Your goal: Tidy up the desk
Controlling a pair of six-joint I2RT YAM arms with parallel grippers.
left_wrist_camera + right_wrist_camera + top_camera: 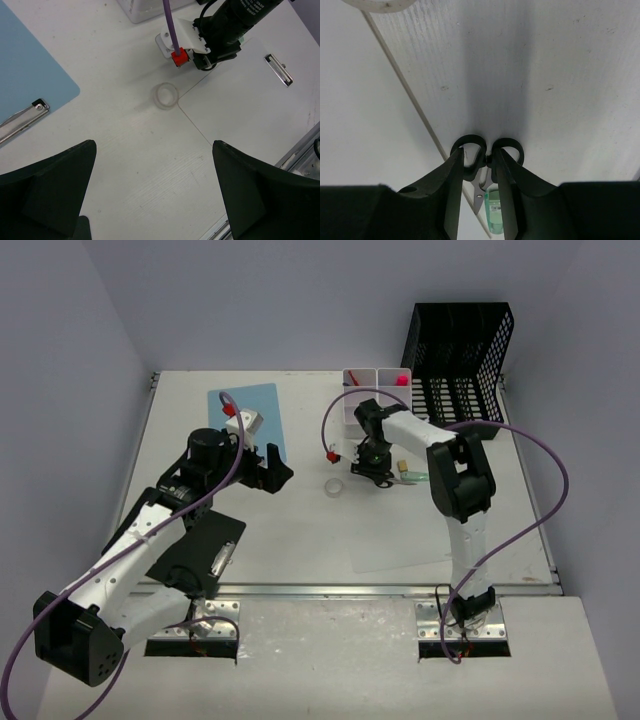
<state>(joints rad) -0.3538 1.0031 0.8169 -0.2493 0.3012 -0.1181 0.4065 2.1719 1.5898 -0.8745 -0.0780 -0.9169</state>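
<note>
Three clipboards lie on the desk (300,530), which fills the scene under both arms: a blue one (255,400) far left, a black one (215,530) near left, a pale one (240,110) near right. One clear tape ring (333,487) sits mid-desk. One black mesh rack (460,350) stands far right, beside white bins (360,400) holding pink and red items. The arm's lettering is unreadable. The left gripper (154,145) is spread wide, holding nothing; the right gripper (479,152) is part open around one pair of black-handled scissors (488,161)
</note>
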